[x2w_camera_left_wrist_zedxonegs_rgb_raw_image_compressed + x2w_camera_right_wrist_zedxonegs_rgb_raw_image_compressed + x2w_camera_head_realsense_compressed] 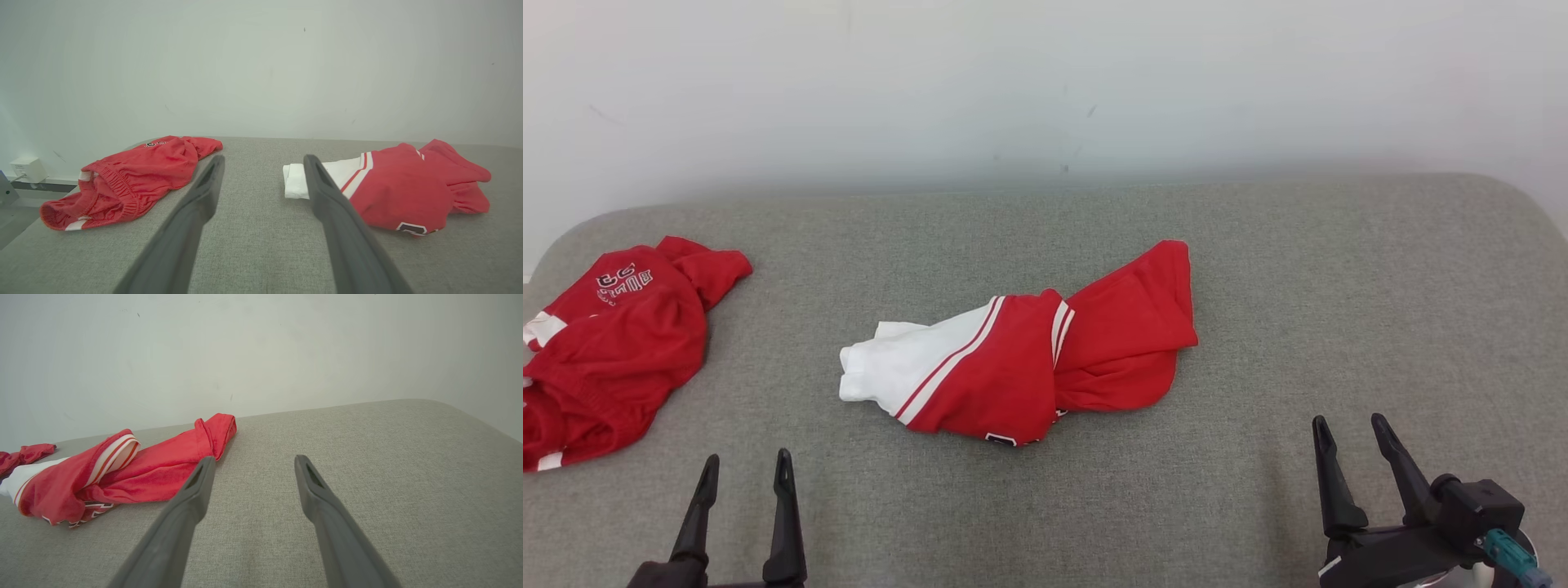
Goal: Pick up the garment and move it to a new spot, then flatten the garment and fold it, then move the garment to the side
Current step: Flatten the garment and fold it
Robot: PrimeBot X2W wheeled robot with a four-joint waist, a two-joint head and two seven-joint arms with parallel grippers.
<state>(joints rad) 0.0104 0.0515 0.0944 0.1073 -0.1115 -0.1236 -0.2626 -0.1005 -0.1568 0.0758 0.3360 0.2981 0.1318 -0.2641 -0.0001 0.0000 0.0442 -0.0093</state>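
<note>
A crumpled red and white garment (1021, 355) lies bunched in the middle of the grey padded table (1258, 269); its white part points left and a red flap sticks out to the right. It also appears at the right of the left wrist view as the same garment (392, 188), and at the left of the right wrist view (122, 473). My left gripper (745, 474) hovers open near the front left, nothing between its fingers (204, 192). My right gripper (1349, 437) stands open at the front right, apart from the cloth, fingers (310, 486) empty.
A second red garment (613, 343) with white trim lies heaped at the table's left edge, also in the left wrist view (130, 179). A pale wall (1045, 82) rises right behind the table. A white box (26, 168) sits by the wall at left.
</note>
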